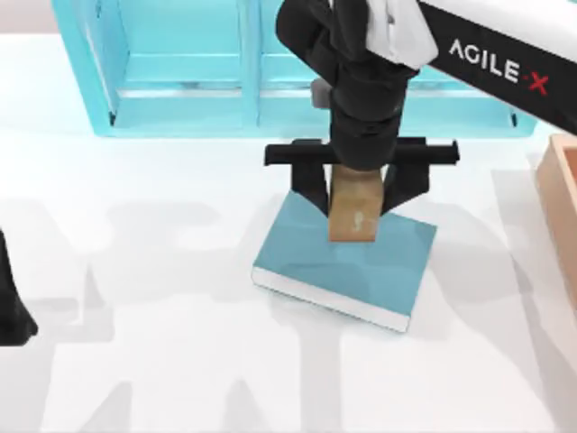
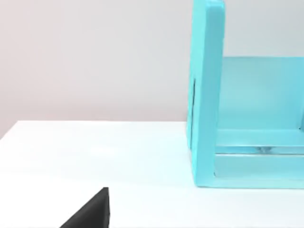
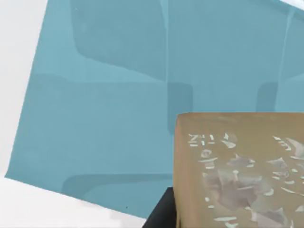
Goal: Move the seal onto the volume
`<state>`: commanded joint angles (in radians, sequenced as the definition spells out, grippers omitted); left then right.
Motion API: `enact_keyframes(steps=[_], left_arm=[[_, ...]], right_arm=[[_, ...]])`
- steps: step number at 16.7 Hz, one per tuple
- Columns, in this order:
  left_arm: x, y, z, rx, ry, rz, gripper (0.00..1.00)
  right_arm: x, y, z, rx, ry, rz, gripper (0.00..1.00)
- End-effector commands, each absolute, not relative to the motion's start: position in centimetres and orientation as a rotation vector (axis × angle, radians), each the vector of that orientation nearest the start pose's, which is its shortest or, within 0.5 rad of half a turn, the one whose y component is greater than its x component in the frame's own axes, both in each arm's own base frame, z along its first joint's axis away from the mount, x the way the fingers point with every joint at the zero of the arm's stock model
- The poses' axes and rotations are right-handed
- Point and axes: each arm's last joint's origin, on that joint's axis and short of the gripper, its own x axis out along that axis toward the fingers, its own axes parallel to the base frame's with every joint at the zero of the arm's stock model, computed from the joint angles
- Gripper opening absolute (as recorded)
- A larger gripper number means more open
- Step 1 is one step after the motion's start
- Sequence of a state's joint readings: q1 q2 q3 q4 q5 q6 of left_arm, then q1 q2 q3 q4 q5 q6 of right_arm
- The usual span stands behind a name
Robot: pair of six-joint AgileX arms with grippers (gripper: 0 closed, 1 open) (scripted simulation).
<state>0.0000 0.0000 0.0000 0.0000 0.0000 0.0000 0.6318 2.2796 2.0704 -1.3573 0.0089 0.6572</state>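
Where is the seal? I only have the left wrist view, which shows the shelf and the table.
Observer: In the top view, the seal is gripped by the right claw, above the far part of the volume.
Operator: Is it resting on the cover?
Observer: I cannot tell. The right wrist view shows the teal cover directly beneath the seal.
Operator: And the left arm?
Observer: The left arm is parked at the top view's left edge, away from the volume.
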Motion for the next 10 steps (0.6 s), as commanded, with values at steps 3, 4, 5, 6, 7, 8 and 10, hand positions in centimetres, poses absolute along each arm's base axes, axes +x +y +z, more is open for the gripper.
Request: enact_keyframes(steps=[3, 4, 5, 6, 7, 8, 10], left_arm=[[10.57, -0.12, 16.00, 0.000, 0.000, 0.000, 1.00], [10.57, -0.12, 16.00, 0.000, 0.000, 0.000, 1.00], [10.57, -0.12, 16.00, 0.000, 0.000, 0.000, 1.00], [10.57, -0.12, 16.00, 0.000, 0.000, 0.000, 1.00], [10.57, -0.12, 16.00, 0.000, 0.000, 0.000, 1.00], [10.57, -0.12, 16.00, 0.000, 0.000, 0.000, 1.00], [10.57, -0.12, 16.00, 0.000, 0.000, 0.000, 1.00]], right_arm=[[36.01, 27.05, 20.93, 0.011, 1.564, -0.013, 0.23], [36.01, 27.05, 20.93, 0.011, 1.564, -0.013, 0.30], [36.01, 27.05, 20.93, 0.011, 1.564, -0.013, 0.38], [36.01, 27.05, 20.93, 0.011, 1.564, -0.013, 0.45], [36.01, 27.05, 20.93, 0.011, 1.564, -0.013, 0.53], [36.01, 27.05, 20.93, 0.011, 1.564, -0.013, 0.60], [36.01, 27.05, 20.93, 0.011, 1.564, -0.013, 0.75]])
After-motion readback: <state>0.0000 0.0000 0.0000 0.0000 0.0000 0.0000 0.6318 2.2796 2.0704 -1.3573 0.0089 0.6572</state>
